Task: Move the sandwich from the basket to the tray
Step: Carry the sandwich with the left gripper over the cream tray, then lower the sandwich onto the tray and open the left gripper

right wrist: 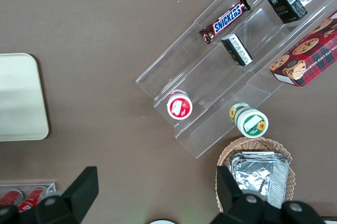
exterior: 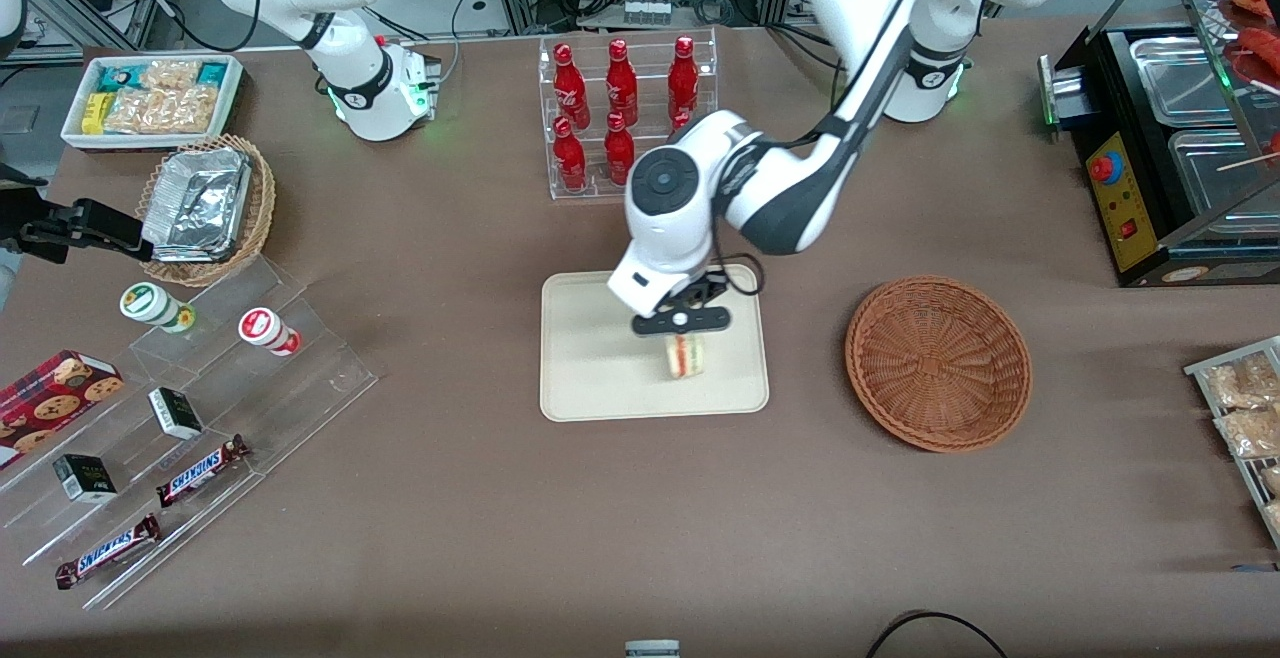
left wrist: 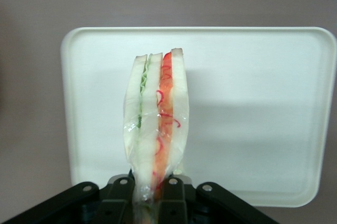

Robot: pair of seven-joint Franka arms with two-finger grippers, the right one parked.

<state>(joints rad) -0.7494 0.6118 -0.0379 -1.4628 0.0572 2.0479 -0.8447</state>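
My left gripper (exterior: 682, 335) hangs over the cream tray (exterior: 590, 378) and is shut on the wrapped sandwich (exterior: 685, 356), which points down from the fingers above the tray's half nearer the basket. In the left wrist view the sandwich (left wrist: 157, 118) stands out from the gripper (left wrist: 148, 197) edge-on, showing pale bread with green and red-orange layers, with the tray (left wrist: 263, 108) underneath it. Whether the sandwich touches the tray I cannot tell. The reddish-brown wicker basket (exterior: 938, 362) sits beside the tray toward the working arm's end, with nothing in it.
A clear rack of red bottles (exterior: 625, 108) stands farther from the front camera than the tray. Toward the parked arm's end are clear stepped shelves (exterior: 200, 418) with snack bars and cups, a tan basket of foil containers (exterior: 205, 208) and a white snack bin (exterior: 150, 98). A black food warmer (exterior: 1170, 138) sits at the working arm's end.
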